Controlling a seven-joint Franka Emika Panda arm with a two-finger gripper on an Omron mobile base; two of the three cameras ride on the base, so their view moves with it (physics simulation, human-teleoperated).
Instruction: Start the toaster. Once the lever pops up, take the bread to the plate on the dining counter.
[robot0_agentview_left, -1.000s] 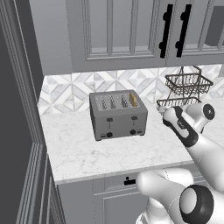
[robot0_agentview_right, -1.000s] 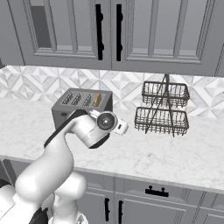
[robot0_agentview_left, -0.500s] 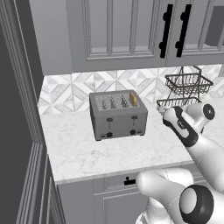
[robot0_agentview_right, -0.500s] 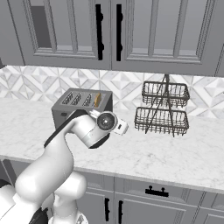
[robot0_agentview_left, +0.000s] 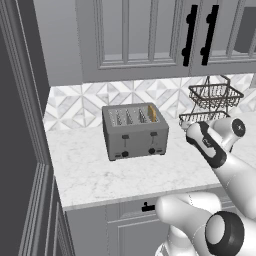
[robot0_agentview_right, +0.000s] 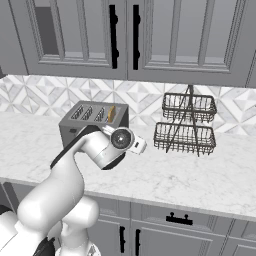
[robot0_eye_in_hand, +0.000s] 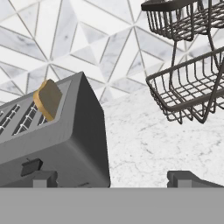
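Observation:
The grey toaster (robot0_agentview_left: 135, 132) stands on the countertop against the tiled wall, also seen in the right base view (robot0_agentview_right: 82, 120). The tan bread (robot0_agentview_left: 152, 114) sticks up from its right-hand slot (robot0_eye_in_hand: 48, 99). Its right black tab, the lever (robot0_agentview_left: 153, 134), sits high in its track; in the hand view this lever (robot0_eye_in_hand: 31, 166) shows on the front face. My gripper (robot0_eye_in_hand: 113, 179) is open and empty, hovering to the right of the toaster's front corner (robot0_eye_in_hand: 87, 144) and facing the wall. The plate and the dining counter are out of view.
A two-tier dark wire basket rack (robot0_agentview_left: 212, 102) stands right of the toaster, close to my hand (robot0_eye_in_hand: 188, 87). Grey wall cabinets with black handles (robot0_agentview_right: 125, 35) hang above. The marble countertop (robot0_agentview_left: 100, 175) ends at a dark tall panel on the left.

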